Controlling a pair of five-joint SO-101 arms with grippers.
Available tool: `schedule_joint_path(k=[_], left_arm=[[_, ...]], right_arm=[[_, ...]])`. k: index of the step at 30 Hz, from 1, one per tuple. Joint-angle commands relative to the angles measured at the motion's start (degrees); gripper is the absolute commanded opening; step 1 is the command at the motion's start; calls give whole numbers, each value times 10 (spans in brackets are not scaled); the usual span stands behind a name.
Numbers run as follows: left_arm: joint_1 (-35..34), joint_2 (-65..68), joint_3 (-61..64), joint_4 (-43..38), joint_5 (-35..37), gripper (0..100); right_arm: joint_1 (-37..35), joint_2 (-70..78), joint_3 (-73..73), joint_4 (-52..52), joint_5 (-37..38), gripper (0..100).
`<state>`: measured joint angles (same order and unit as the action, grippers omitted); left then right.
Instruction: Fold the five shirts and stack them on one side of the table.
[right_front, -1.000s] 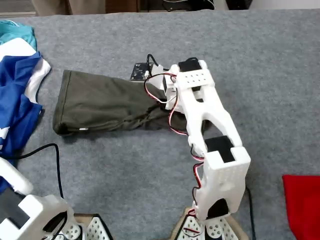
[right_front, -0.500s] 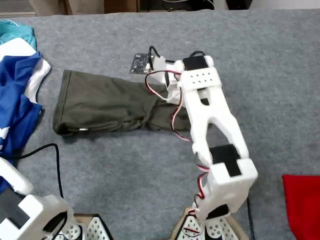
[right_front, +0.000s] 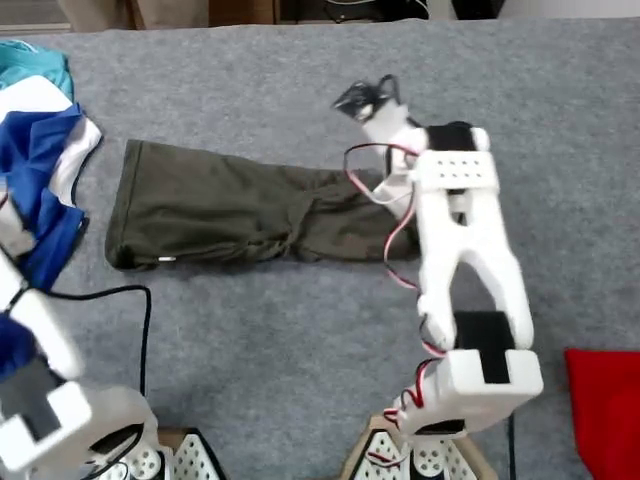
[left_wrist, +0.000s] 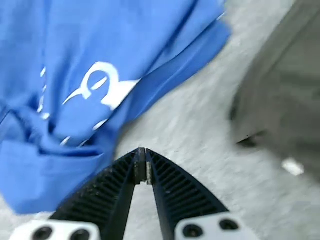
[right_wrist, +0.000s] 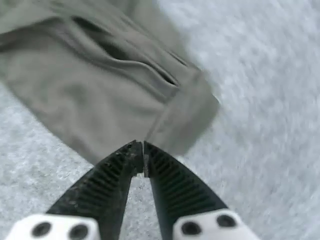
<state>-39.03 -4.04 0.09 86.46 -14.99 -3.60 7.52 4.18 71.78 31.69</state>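
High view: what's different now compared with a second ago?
The right arm swung rightward and toward the table's far edge, taking the right end effector, now shut and empty, off the end of the olive shirt, which lies stretched further right. The left arm shifted toward the blue shirt, with the left end effector shut. The rest of the olive shirt and the red shirt stayed put.

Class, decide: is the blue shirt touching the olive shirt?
Apart. The high view shows a strip of grey table between the blue shirt and the olive shirt.
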Motion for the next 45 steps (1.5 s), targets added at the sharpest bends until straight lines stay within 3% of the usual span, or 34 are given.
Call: schedule_joint_path(k=[1,4,7,19,32,45], left_arm=[[67,60,-103,19,57,129],[117,145,-194,47,89,197],[157,225,-298,62,82,193],[214,521,-606,86,66,193],[206,695,-702,89,58,192],[201,659,-739,138,-132,192]], right_arm=[[24,36,-63,-6,-54,15],[24,90,-127,8,-111,7],[23,145,-197,26,-138,7],[27,303,-356,28,-166,6],[51,305,-373,31,-162,6],[51,305,-372,31,-160,7]])
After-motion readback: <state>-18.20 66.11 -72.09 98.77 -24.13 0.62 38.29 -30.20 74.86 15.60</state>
